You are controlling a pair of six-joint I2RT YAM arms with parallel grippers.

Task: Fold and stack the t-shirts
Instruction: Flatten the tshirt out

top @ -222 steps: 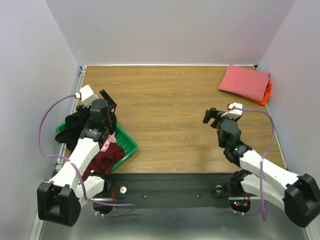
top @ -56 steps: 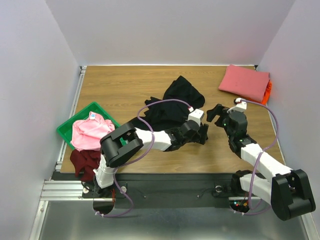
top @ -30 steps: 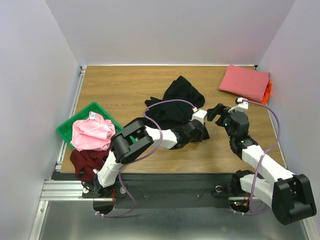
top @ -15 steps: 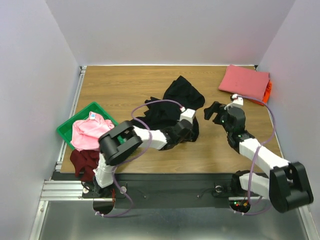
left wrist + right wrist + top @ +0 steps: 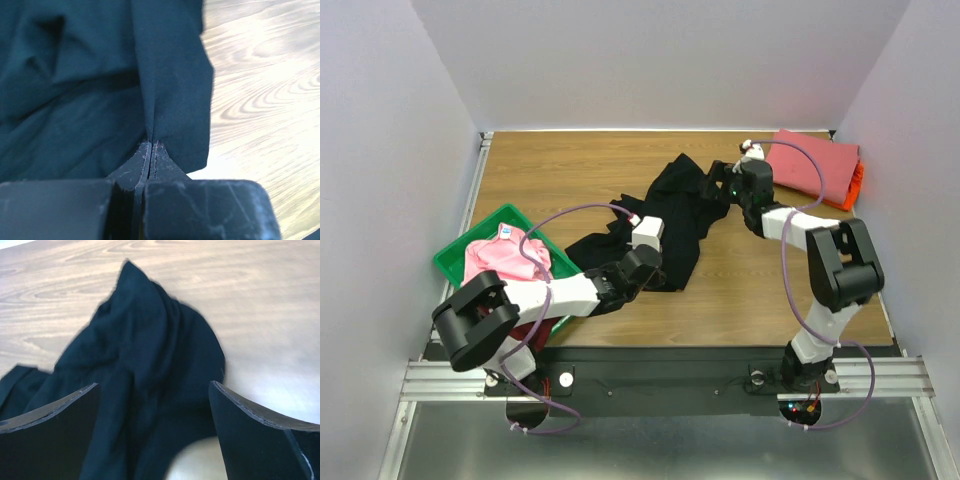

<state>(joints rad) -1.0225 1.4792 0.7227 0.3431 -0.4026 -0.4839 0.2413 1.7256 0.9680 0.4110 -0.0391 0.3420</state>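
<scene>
Diagonally, the black t-shirt stretches near-left to far-right.

Black t-shirt sprawls crumpled (coral one seemingly folded, far right).

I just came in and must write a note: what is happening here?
The left fingers are shut on an edge of the black t-shirt, which lies crumpled mid-table. The right fingers hang open over its far end. A folded coral-pink t-shirt lies in the far right corner; a light pink t-shirt sits in the green tray.
</scene>
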